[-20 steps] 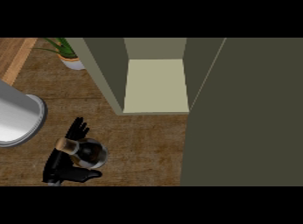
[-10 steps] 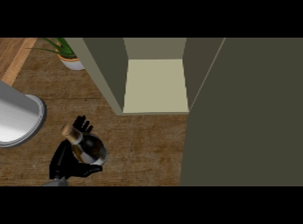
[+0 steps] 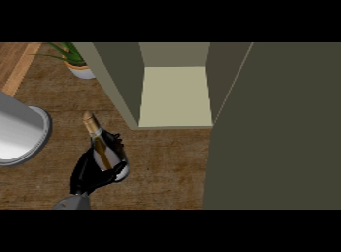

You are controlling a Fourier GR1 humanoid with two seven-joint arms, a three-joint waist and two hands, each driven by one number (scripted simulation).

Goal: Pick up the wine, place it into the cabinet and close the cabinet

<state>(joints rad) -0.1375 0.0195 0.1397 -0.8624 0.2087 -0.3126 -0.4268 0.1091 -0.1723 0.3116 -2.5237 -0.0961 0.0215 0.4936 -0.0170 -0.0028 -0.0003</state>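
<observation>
A dark wine bottle [image 3: 105, 153] with a gold-foil neck lies tilted in my left hand [image 3: 86, 176], low at the left. The hand's fingers are curled round the bottle's body, and the neck points away from me, toward the cabinet's left wall. The olive cabinet [image 3: 175, 96] stands open just right of the bottle's neck, showing a pale bare shelf. Its door [image 3: 289, 128] is swung out toward me and fills the right side of the view. My right hand does not show.
A large grey cylinder [image 3: 10, 130] stands at the left edge, close to my left hand. A potted green plant [image 3: 75, 61] sits at the back left beside the cabinet. The wooden counter [image 3: 166, 167] runs between hand and cabinet.
The left hand has shifted slightly forward and right. The bottle has tipped from nearly end-on to lying lengthwise, so its neck now reaches toward the cabinet.
</observation>
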